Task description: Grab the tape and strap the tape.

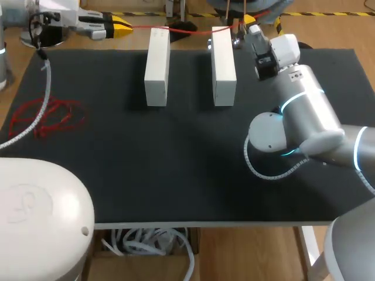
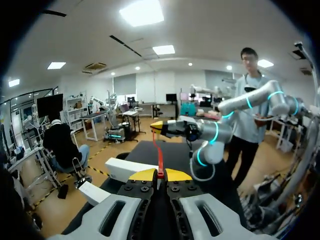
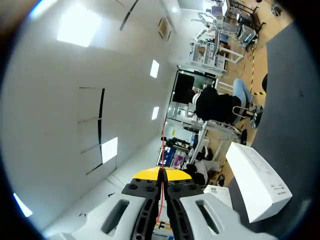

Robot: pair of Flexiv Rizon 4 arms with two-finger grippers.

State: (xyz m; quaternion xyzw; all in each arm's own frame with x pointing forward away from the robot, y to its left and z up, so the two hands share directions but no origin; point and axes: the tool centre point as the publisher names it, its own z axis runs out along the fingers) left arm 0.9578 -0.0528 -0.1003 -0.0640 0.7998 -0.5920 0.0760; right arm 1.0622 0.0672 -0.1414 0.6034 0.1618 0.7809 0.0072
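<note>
A thin red tape (image 1: pixel 187 31) runs slightly slack between my two grippers at the far side of the table, above two upright white boxes (image 1: pixel 157 65) (image 1: pixel 223 64). My left gripper (image 1: pixel 120 24) is at the far left, shut on one end of the tape (image 2: pixel 160 157); in its wrist view the yellow tips (image 2: pixel 159 175) pinch it. My right gripper (image 1: pixel 249 20) is at the far right, shut on the other end (image 3: pixel 162 145), which passes between its tips (image 3: pixel 161 174). The left wrist view shows the right gripper (image 2: pixel 156 126) straight ahead along the tape.
A loose heap of red tape (image 1: pixel 50 117) lies on the black table (image 1: pixel 176 175) at the left, crossed by my left arm's white coiled cable (image 1: pixel 44 88). My right arm's elbow (image 1: pixel 293 126) hangs over the table's right part. A person stands beyond the table.
</note>
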